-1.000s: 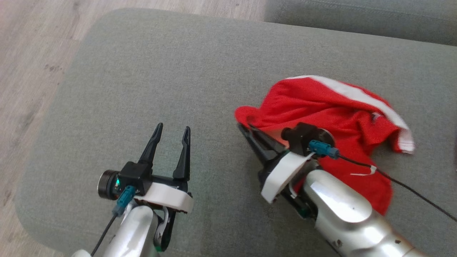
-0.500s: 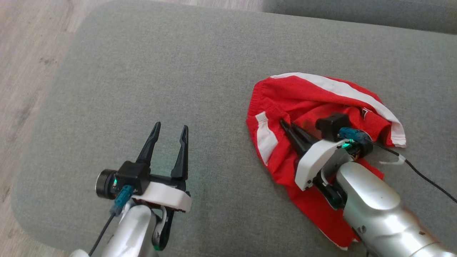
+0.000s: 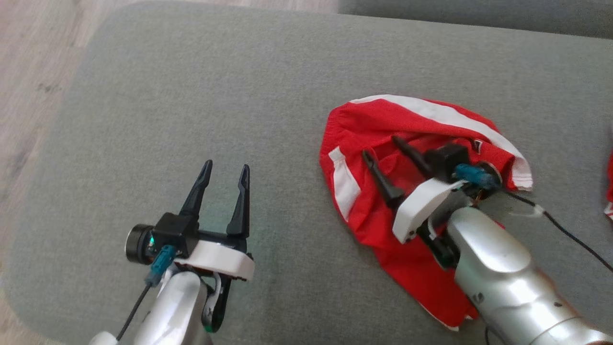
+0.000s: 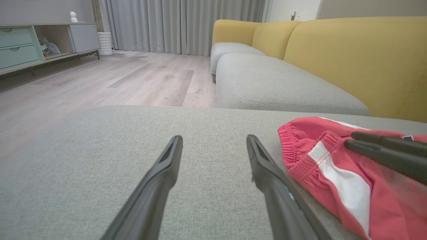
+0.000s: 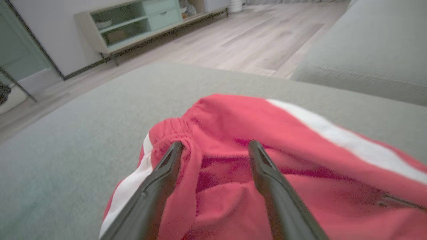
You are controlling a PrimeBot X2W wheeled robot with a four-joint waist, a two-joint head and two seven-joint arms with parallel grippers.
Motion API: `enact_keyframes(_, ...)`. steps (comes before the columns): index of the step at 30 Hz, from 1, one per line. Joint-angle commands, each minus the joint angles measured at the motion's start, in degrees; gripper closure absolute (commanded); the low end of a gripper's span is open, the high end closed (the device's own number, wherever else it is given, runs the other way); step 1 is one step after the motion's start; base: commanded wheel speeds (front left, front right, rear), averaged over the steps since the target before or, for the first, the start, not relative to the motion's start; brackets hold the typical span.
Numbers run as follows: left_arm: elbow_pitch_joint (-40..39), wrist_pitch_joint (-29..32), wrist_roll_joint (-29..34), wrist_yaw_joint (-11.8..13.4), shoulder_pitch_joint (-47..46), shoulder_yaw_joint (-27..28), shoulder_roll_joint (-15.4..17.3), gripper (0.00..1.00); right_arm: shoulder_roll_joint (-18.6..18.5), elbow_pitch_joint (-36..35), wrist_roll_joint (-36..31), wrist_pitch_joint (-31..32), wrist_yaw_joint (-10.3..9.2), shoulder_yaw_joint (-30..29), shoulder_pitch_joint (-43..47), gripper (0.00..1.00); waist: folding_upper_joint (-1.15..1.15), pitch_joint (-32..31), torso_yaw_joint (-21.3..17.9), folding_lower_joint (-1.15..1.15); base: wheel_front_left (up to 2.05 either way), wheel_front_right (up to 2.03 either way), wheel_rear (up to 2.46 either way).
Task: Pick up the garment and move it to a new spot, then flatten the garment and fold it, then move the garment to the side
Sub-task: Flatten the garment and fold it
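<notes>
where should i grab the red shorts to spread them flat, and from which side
Grip the gathered elastic waistband at the left edge of the red shorts, coming in low from the left over the cushion: it stands up as a thick ridge, while the rest lies crumpled.

Red garment (image 3: 383,129), white stripes; grey cushion (image 3: 191,96).

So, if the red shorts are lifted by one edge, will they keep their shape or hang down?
Probably floppy: the red shorts lie crumpled in soft folds, so they would likely hang from the pinched spot. The fabric looks thin, so they are probably light. Pushed, the cloth would probably bunch on the grey cushion rather than slide flat.
</notes>
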Motion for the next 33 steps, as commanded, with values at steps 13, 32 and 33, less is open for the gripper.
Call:
enact_keyframes(13, -2.0, -0.55, 0.86, 0.17, 0.1, 3.9, 1.26, 0.0, -3.84, -18.77, -1.81, -4.19, -0.05, -14.09, 13.27, 0.0, 0.0, -4.58, -5.91, 0.0, 0.0, 0.0, 0.0)
enact_keyframes(32, -2.27, -0.55, 0.93, -0.06, 1.97, 4.16, 1.06, 0.0, -3.84, -36.47, -8.1, 2.68, -0.05, -16.39, 31.5, 0.0, 0.0, -6.66, -8.39, 0.0, 0.0, 0.0, 0.0)
enact_keyframes(33, -2.21, -0.55, 0.95, -0.09, 1.94, 4.13, 1.05, 0.0, -4.56, -36.79, -7.86, 3.28, -0.05, -14.78, 31.57, 0.0, 0.0, -6.66, -8.32, 0.0, 0.0, 0.0, 0.0)
